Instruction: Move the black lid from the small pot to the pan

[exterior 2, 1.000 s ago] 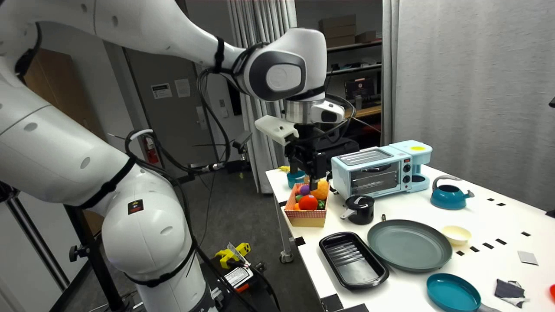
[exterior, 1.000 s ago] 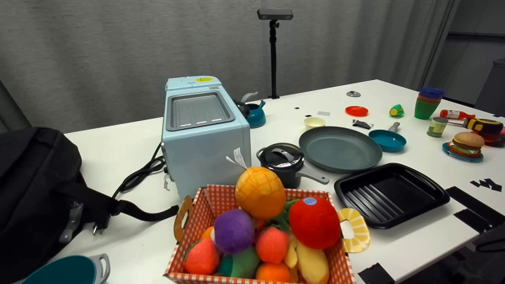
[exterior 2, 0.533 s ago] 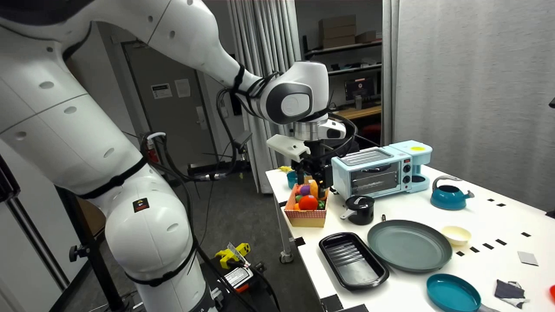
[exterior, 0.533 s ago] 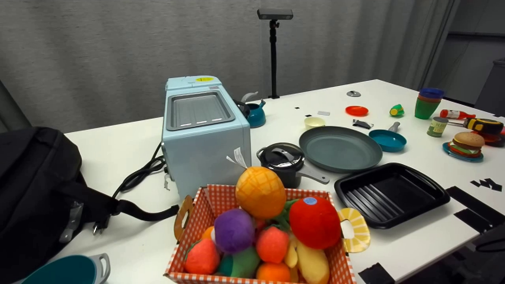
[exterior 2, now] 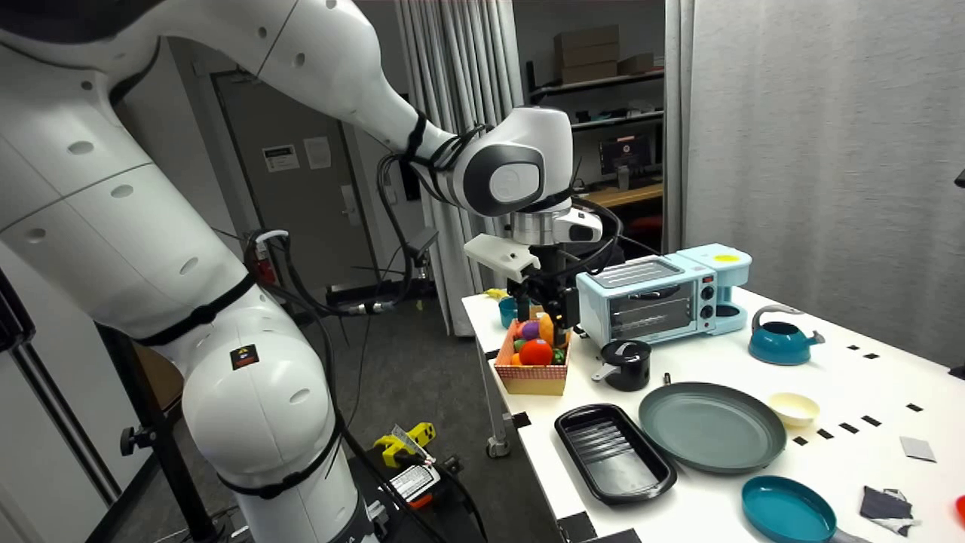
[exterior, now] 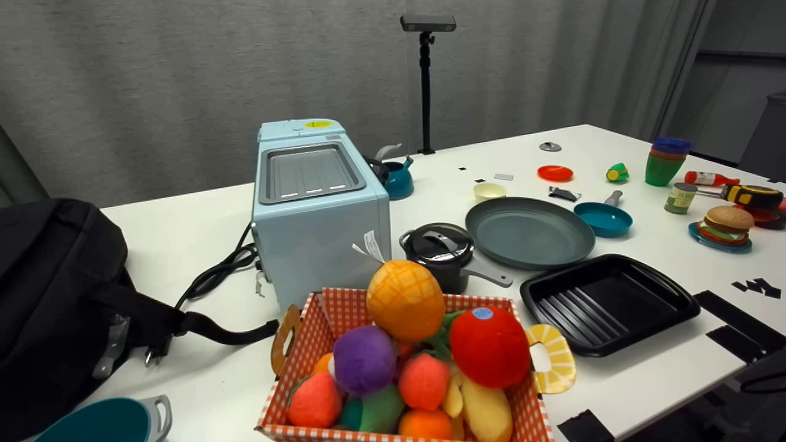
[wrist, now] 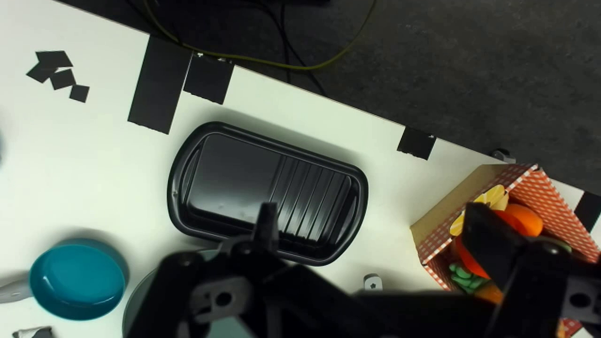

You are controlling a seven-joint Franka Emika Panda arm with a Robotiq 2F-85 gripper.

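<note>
Wrist view: gripper, jaws wide apart, above white tabletop; tabletop stretch between grill tray and checked basket. Both exterior views: black lid on small pot, near pan. Black patches along tabletop edge; dark floor beyond; grey curtain.

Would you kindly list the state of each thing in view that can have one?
Gripper: open, holding nothing.
Black lid: on the small pot.
Small pot: upright, covered.
Pan: right side up, uncovered.
Grill tray: right side up, uncovered.
Teal skillet: right side up.
Oven door: shut.
Basket: open-topped, filled with toy produce.
Cups: nested, upright.
Red bottle: lying on its side.
Kettle: upright.
</note>
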